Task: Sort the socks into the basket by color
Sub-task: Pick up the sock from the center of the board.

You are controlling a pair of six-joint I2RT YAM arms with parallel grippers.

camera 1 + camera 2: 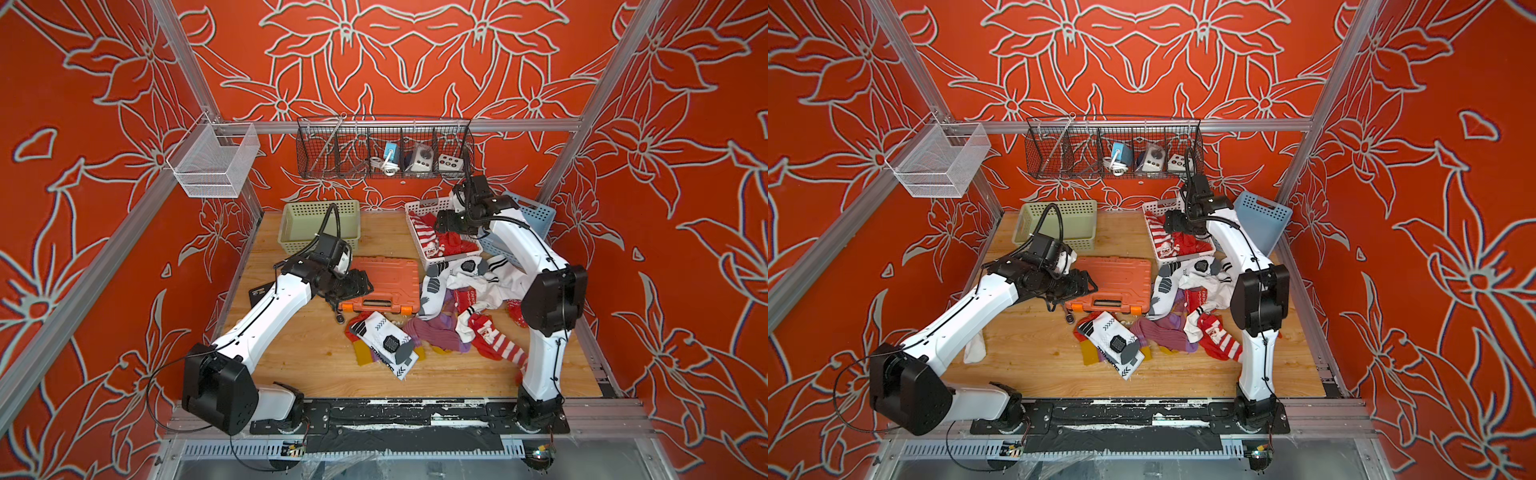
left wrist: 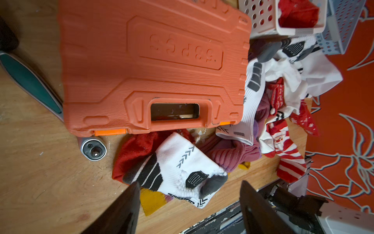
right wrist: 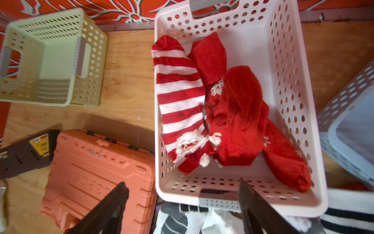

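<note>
Loose socks [image 1: 453,303] lie heaped on the wooden table right of centre: white ones with black-grey marks [image 2: 178,162], purple ones [image 1: 432,332] and red striped ones [image 1: 498,345]. The white basket [image 3: 253,30] holds a red-and-white striped sock [image 3: 178,97] and plain red socks [image 3: 238,113]. My right gripper [image 3: 182,182] hangs open over that basket's near end, with nothing between its fingers. My left gripper [image 2: 190,183] stands open and empty beside the orange case, above a white sock at the heap's left edge.
A shut orange tool case [image 1: 382,282] lies mid-table, with a ratchet head [image 2: 94,149] at its near corner. A green basket [image 1: 320,226] stands empty at the back left. A blue basket [image 1: 536,216] leans to the right of the white one. One white sock [image 1: 976,349] lies under the left arm.
</note>
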